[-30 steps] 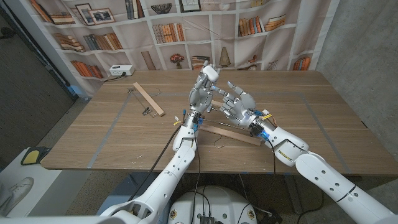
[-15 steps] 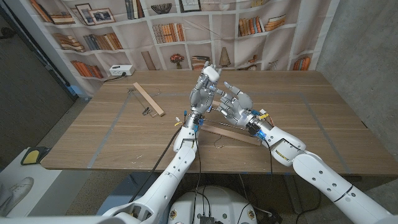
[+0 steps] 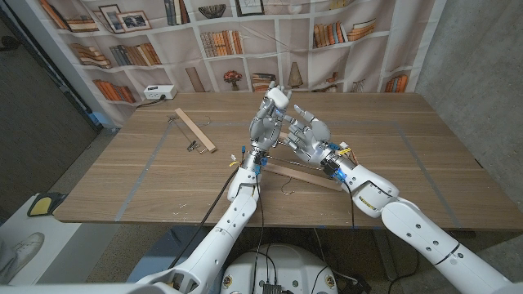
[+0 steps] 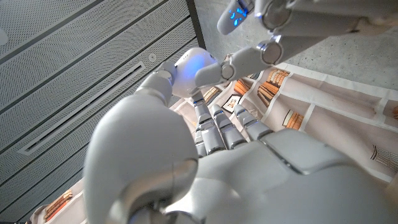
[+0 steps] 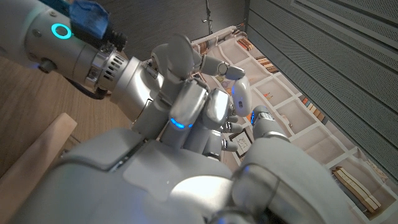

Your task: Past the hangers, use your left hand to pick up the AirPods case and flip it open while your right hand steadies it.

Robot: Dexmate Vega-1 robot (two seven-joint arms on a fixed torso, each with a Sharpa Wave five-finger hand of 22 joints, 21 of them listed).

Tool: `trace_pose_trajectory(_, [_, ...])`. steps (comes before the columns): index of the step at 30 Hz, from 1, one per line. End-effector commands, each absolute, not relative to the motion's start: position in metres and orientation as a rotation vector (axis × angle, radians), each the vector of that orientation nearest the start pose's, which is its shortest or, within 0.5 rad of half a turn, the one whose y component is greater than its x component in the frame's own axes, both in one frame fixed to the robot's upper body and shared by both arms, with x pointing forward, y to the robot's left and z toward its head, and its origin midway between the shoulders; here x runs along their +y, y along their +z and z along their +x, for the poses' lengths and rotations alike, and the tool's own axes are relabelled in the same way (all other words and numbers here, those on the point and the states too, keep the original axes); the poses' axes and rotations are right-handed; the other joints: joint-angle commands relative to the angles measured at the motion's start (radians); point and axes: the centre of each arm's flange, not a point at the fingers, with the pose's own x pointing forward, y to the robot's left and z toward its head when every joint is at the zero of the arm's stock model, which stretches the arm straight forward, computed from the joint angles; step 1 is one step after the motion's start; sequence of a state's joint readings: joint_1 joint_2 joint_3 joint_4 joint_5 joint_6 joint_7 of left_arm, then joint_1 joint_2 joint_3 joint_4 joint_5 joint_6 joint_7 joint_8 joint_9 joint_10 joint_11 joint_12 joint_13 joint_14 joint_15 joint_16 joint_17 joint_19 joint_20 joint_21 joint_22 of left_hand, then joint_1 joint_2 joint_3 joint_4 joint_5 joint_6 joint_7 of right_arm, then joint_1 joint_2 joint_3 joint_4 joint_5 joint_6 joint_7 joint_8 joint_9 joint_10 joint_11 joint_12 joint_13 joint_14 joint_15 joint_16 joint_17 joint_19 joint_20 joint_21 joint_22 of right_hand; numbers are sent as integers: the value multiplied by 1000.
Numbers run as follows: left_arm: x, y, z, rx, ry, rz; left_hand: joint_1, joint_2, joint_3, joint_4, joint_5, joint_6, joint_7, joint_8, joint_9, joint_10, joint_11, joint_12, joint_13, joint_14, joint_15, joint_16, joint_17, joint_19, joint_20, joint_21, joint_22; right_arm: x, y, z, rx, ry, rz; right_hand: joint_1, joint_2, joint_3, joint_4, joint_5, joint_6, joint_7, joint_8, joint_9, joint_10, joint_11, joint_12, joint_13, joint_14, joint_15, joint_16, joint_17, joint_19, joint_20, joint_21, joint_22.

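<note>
My left hand is raised above the middle of the tabltop, pinching the white AirPods case at my fingertips. I cannot tell whether its lid is up, and nothing inside it shows. My right hand stands just beside it with fingers spread, its fingertips clear of the case. One wooden hanger lies well off to my left, another hanger under my right wrist. Since a second ago my right hand has edged closer to my left; the case has stayed put.
</note>
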State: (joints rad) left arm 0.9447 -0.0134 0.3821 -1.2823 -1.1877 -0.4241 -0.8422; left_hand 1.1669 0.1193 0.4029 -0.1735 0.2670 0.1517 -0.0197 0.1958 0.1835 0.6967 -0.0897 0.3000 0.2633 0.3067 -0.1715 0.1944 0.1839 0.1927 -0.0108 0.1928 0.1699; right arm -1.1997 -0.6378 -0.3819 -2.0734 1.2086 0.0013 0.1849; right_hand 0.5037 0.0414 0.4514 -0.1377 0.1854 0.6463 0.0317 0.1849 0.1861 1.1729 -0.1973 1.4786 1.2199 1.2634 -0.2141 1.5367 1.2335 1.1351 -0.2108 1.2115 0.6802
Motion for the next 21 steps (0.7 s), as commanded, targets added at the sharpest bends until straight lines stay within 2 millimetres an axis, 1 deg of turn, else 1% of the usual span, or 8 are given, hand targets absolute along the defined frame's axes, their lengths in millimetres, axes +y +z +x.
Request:
trace_pose_trajectory(1, [73, -45, 571, -906, -1017, -855, 1, 6, 10, 7, 6, -2, -3, -1, 3, 131, -128, 7, 214, -3, -5, 1, 2, -5, 0, 0, 3, -129, -38, 479, -401, 924, 501, -14, 3, 5, 3, 3, 6, -10, 3, 2, 21, -2, 21, 5, 2, 1, 11, 4, 4, 0, 30, 32])
trace_pose_trajectory(5, [73, -45, 571, -905, -1020, -858, 1, 5, 10, 7, 6, -1, -4, 0, 3, 131, -128, 7, 215, -2, -6, 2, 2, -4, -1, 0, 3, -128, -36, 480, -399, 939, 481, -19, 4, 7, 3, 2, 4, -13, 3, 2, 33, -3, 28, -6, 18, 0, 19, 5, 9, 0, 66, 74])
trace_pose_trajectory(8, [74, -45, 571, -905, -1022, -858, 1, 5, 10, 7, 7, -1, -4, -1, 3, 131, -128, 7, 215, -2, -6, 2, 2, -4, -1, 0, 3, -128, -35, 481, -401, 957, 461, -26, 3, 8, 4, 1, 0, -21, 3, 2, 32, -3, 0, -49, 33, 0, 23, 4, 4, 1, 88, 103])
trace_pose_trajectory(10, [74, -45, 571, -906, -1023, -857, 1, 5, 10, 7, 7, -1, -4, 0, 3, 131, -128, 7, 215, -3, -6, 2, 2, -4, -1, 0, 3, -128, -35, 483, -403, 974, 455, -39, -2, 3, 7, -1, -4, -18, 5, 1, 76, 0, -14, -82, 49, 0, 25, 3, 12, 1, 118, 136])
trace_pose_trajectory(11, [74, -44, 571, -906, -1023, -857, 0, 6, 10, 8, 7, -1, -4, 0, 3, 131, -128, 6, 215, -3, -6, 2, 2, -4, -1, 0, 3, -128, -35, 483, -404, 980, 458, -43, -4, 1, 8, -2, -9, -15, 4, 1, 84, 0, -17, -90, 54, 0, 25, 2, 14, 1, 126, 145])
trace_pose_trajectory(12, [74, -45, 571, -905, -1024, -858, 0, 5, 10, 7, 7, -1, -3, 0, 3, 131, -128, 6, 215, -3, -5, 2, 2, -4, -1, 1, 3, -128, -35, 484, -406, 984, 449, -50, -5, -1, 10, -3, -20, -10, 1, 1, 106, 0, -15, -93, 63, 0, 26, 2, 13, 1, 133, 153])
trace_pose_trajectory(16, [74, -45, 572, -902, -1027, -861, 1, 7, 10, 8, 7, -2, -2, 0, 3, 131, -128, 6, 216, -3, -5, 3, 3, -4, 0, 1, 3, -127, -33, 484, -422, 1013, 435, -75, -15, -12, 17, -8, -41, 3, 0, 1, 143, 0, -23, -111, 86, 0, 26, 2, 20, 1, 153, 171])
trace_pose_trajectory(21, [72, -46, 572, -899, -1031, -860, 1, 6, 10, 8, 8, -2, -3, 0, 3, 131, -128, 5, 216, -3, -5, 3, 3, -4, 0, 1, 3, -125, -32, 484, -422, 1017, 437, -98, -21, -19, 23, -11, -36, -9, 6, 0, 160, -1, -32, -122, 99, 0, 26, 2, 20, 1, 163, 179])
